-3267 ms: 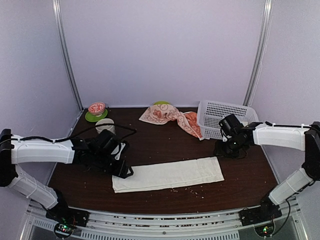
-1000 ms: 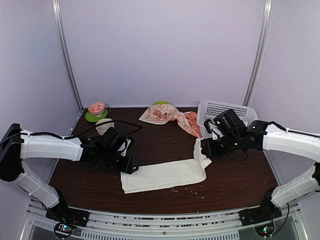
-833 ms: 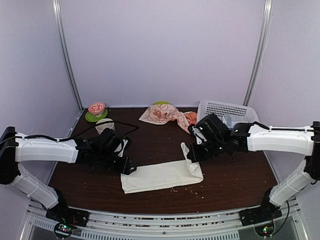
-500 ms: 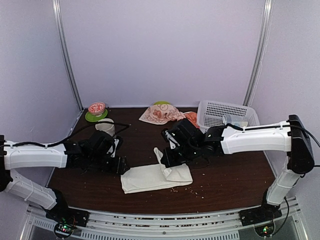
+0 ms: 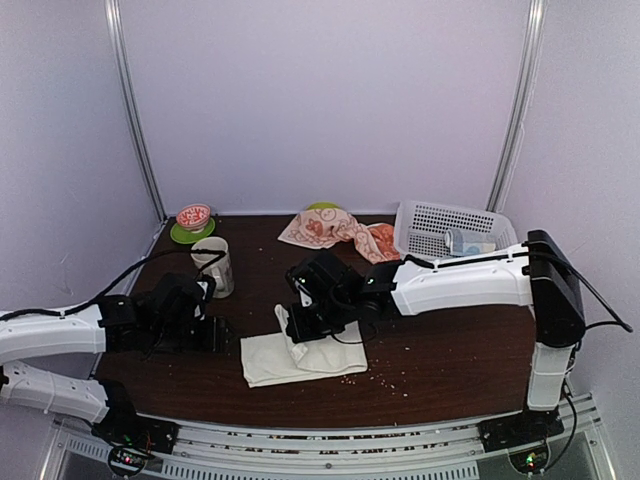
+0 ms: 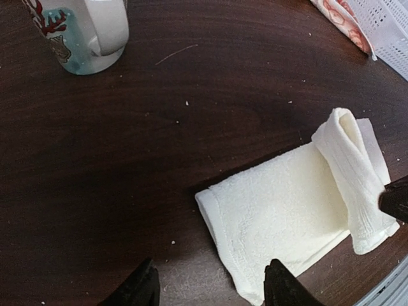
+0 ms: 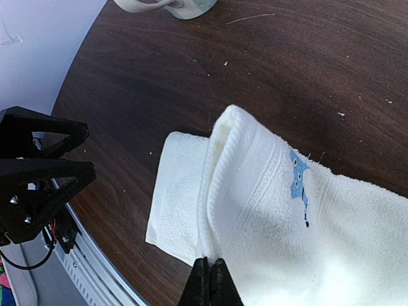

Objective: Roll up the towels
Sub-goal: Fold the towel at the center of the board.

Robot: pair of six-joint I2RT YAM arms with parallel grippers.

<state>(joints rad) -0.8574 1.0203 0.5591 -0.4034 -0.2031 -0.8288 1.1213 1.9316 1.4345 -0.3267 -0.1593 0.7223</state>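
The cream-white towel (image 5: pixel 268 360) lies near the table's front, its right end folded back over itself toward the left. My right gripper (image 5: pixel 300 333) is shut on the folded edge and holds it a little above the flat layer. In the right wrist view the pinched fold (image 7: pixel 255 191) rises from that gripper (image 7: pixel 210 273). My left gripper (image 5: pixel 214 335) stands open just left of the towel (image 6: pixel 287 204), nothing between its fingers (image 6: pixel 143 287). The rabbit-printed peach towel (image 5: pixel 335 230) lies crumpled at the back centre.
A patterned mug (image 5: pixel 217 265) stands left of centre, behind the left gripper. A red bowl on a green saucer (image 5: pixel 193 220) sits at the back left. At the back right, a white basket (image 5: pixel 440 222) holds a pale packet (image 5: pixel 470 243). Crumbs dot the brown table (image 5: pixel 450 350).
My right gripper has carried the cream towel's right end leftward over the rest, making the towel much shorter. The left arm has drawn back to the left, off the towel's left end.
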